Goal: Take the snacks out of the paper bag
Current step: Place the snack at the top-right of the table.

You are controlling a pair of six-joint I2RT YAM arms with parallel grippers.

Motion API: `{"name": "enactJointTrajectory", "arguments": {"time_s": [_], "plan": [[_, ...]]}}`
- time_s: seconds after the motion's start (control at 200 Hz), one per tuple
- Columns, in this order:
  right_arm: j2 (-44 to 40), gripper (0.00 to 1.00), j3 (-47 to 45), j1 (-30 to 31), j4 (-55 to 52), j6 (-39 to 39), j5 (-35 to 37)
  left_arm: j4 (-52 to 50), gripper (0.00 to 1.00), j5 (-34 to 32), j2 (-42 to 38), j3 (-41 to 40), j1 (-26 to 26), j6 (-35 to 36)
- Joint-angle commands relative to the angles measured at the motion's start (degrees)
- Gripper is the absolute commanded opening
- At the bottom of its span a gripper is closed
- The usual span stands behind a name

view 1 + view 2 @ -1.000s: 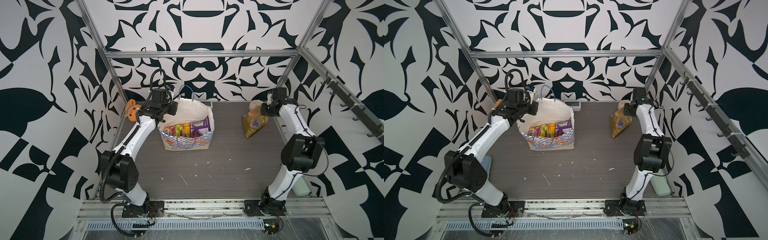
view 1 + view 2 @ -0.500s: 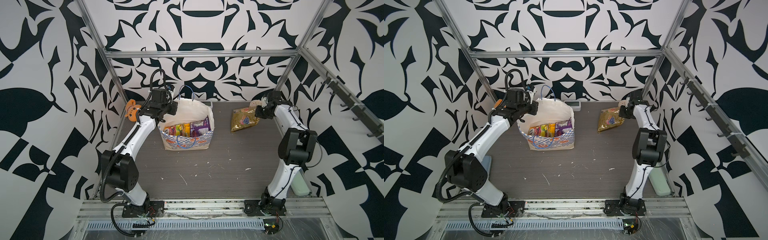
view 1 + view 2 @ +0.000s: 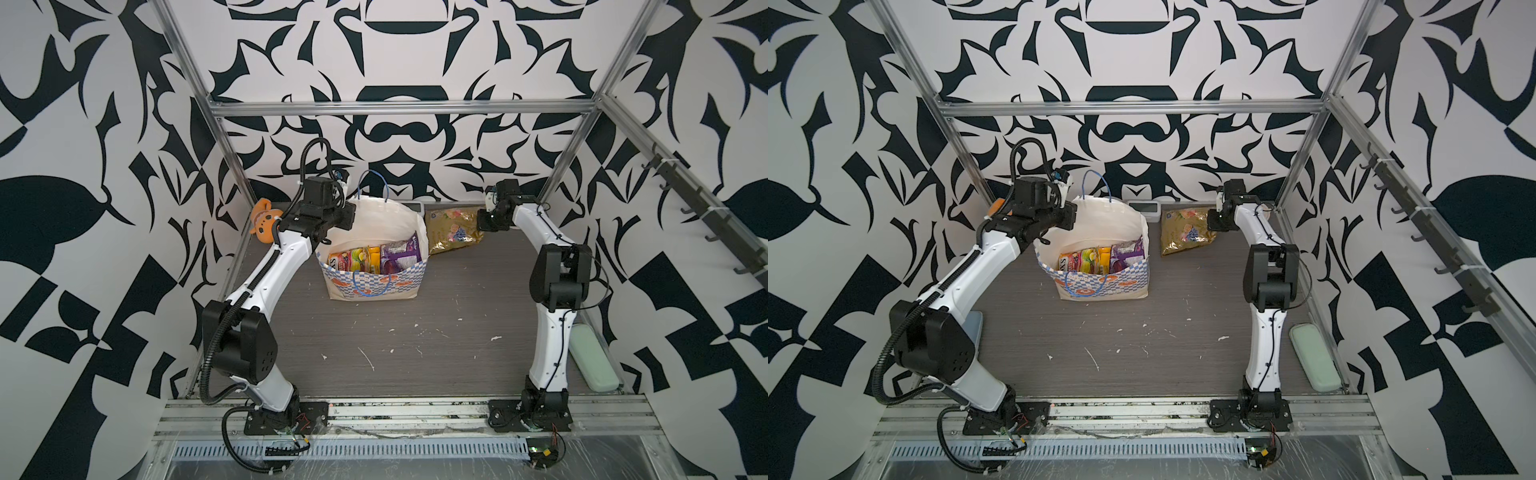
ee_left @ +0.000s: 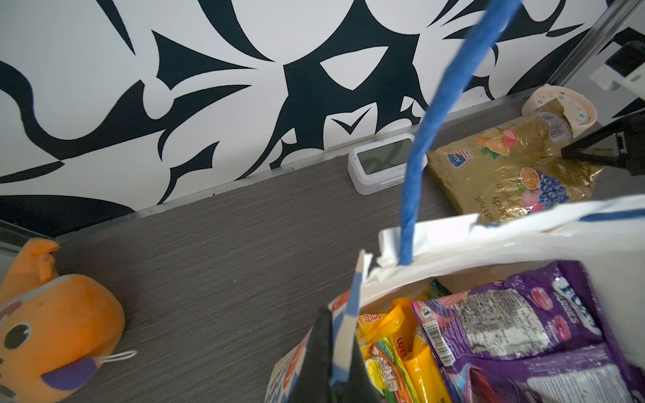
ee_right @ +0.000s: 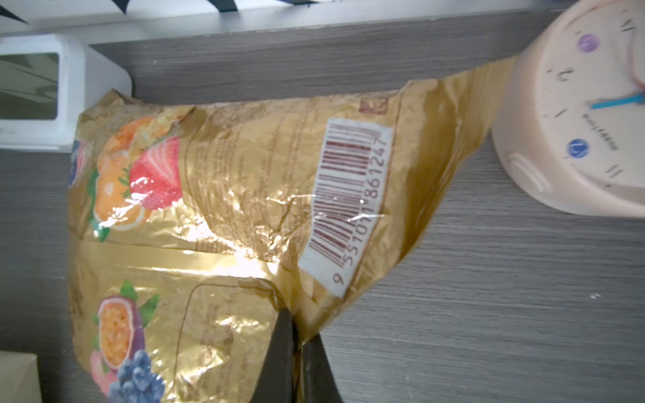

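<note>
Right gripper (image 5: 299, 324) pinching gold packet (image 5: 227, 195) edge; packet lying flat on table (image 3: 415, 332), stretching from gripper toward bag (image 3: 374, 224) at its left. Left gripper (image 4: 340, 335) clamping bag rim. Other packets (image 3: 374, 259) standing inside bag.

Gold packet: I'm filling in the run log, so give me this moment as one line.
left jaws: shut on bag rim | right jaws: shut on gold packet, outside bag | other packets: in bag
</note>
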Motion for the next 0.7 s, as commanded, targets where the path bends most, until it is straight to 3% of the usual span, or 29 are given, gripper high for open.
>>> {"name": "enactJointTrajectory", "arguments": {"time_s": [0.0,0.07,0.115,0.145,0.18,0.2,0.24,0.31,0.39,0.48,0.54,0.57,0.695], "plan": [[-3.2,0.09,4.1,-1.5,-2.1,-0.9,8.3,6.9,0.00,1.2,-1.6,1.5,-0.1,-0.9],[-3.5,0.11,4.7,-1.6,-3.4,-0.8,12.3,6.8,0.00,1.2,-1.5,1.5,-0.2,-0.9],[-4.4,0.22,4.2,-2.2,-3.4,-0.3,12.7,6.9,0.00,1.3,-1.5,1.5,-0.2,-0.9],[-5.0,0.38,3.5,-2.7,-2.9,-0.3,11.8,6.9,0.00,1.4,-1.5,1.4,-0.2,-0.9],[-5.7,0.75,2.8,-3.3,-2.3,0.0,10.6,6.9,0.00,1.4,-1.5,1.4,-0.1,-0.9],[-6.0,0.91,2.6,-3.5,-2.2,0.2,9.9,6.8,0.00,1.5,-1.5,1.4,-0.2,-0.8],[-6.1,0.96,2.8,-3.8,-2.7,0.2,8.6,6.8,0.00,1.5,-1.3,1.4,-0.1,-0.8],[-5.8,0.86,4.5,-3.8,-5.2,0.5,8.5,7.0,0.00,1.5,-1.3,1.4,-0.2,-0.8],[-7.5,0.82,4.0,-3.6,-5.8,1.3,7.5,7.0,0.00,1.5,-1.1,1.7,-0.2,-0.9],[-11.3,0.58,0.2,-2.4,-1.7,2.3,4.4,6.9,0.00,1.5,-0.8,2.0,-0.2,-1.0],[-13.5,0.27,-2.4,-1.5,1.3,2.6,1.8,6.8,0.00,1.9,-0.6,2.2,-0.2,-0.9],[-13.9,0.17,-3.3,-1.1,2.7,3.1,0.0,6.9,0.00,1.9,-0.4,2.3,-0.2,-0.9],[-10.2,0.12,-2.2,-0.6,4.4,6.6,-7.6,6.9,0.00,1.9,0.1,2.6,-0.2,-1.3]]}}
